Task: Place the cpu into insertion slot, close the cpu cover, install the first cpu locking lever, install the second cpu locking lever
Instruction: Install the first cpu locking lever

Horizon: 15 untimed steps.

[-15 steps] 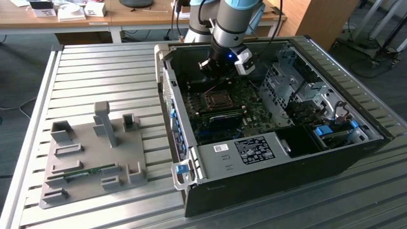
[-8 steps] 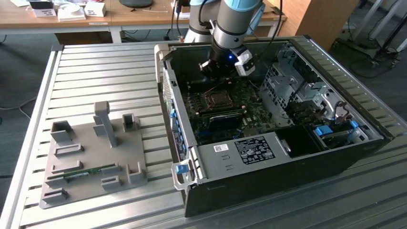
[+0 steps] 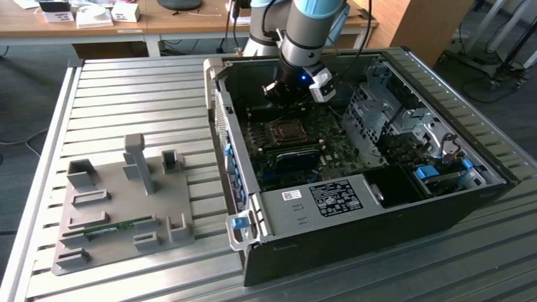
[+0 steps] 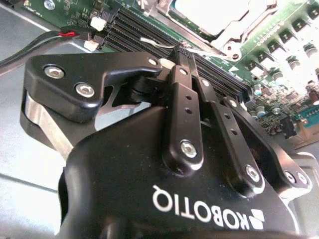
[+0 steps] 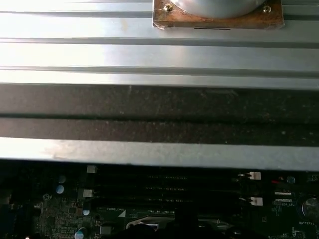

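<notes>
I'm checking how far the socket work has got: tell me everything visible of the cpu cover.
The square silver metal cpu cover is a shiny frame with a cut-out centre. In the second wrist view it seems to lie flat on the green circuit board, framing the silver-grey cpu. The black gripper, fingers shut, sits close beside its edge; whether they touch cannot be told.

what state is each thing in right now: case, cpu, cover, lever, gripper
computer case: lying on its side, open, board exposed
cpu: seated in the insertion slot, pale face up
cpu cover: down flat around the cpu
gripper: shut, tips close to the board beside the insertion slot
locking lever: thin silver wire at the fingertips; cannot tell if latched
</notes>
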### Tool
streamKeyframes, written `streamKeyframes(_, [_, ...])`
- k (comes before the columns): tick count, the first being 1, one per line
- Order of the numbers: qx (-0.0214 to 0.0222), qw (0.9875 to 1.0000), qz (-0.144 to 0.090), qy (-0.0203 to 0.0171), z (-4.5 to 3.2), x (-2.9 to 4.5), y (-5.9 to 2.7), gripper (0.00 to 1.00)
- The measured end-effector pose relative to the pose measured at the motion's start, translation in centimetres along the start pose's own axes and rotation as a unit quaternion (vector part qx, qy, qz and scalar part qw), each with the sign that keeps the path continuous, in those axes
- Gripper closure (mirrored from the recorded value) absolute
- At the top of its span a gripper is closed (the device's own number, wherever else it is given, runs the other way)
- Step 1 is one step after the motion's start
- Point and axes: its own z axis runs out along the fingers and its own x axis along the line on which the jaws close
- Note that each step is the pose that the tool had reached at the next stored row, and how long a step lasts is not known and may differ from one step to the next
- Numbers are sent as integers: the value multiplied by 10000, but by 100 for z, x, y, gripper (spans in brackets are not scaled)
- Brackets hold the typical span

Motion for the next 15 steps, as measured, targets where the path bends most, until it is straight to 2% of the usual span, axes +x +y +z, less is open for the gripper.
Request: streamKeyframes(15, [13,10000,0,1,48,-63,20,89])
